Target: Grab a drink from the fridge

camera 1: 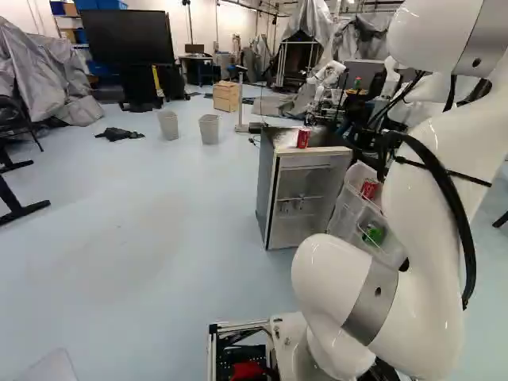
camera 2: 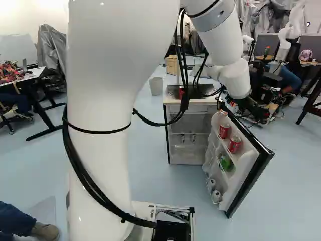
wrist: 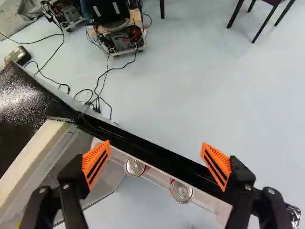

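My gripper point(camera 2: 255, 109) is above the open door point(camera 2: 253, 173) of the small fridge point(camera 1: 270, 198). In the wrist view the gripper point(wrist: 156, 162) stands wide open, fingers apart and nothing gripped. Below and between them run the door's black edge point(wrist: 167, 160) and two can tops, one can point(wrist: 135, 167) nearer the hinge, the other point(wrist: 181, 191) farther out. The right base view has these as red cans, one point(camera 2: 223, 130) beside the other point(camera 2: 234, 144), on the upper door shelf. A green can point(camera 2: 225, 162) sits lower, with pale cans point(camera 2: 215, 196) at the bottom.
Another red can point(camera 1: 303, 138) stands on the fridge's top point(wrist: 24, 109). Beyond the door, a wheeled device point(wrist: 124, 38) and loose cables lie on the floor. Another robot point(camera 1: 327, 75) is farther back. Two bins point(camera 1: 209, 128) stand beyond the fridge.
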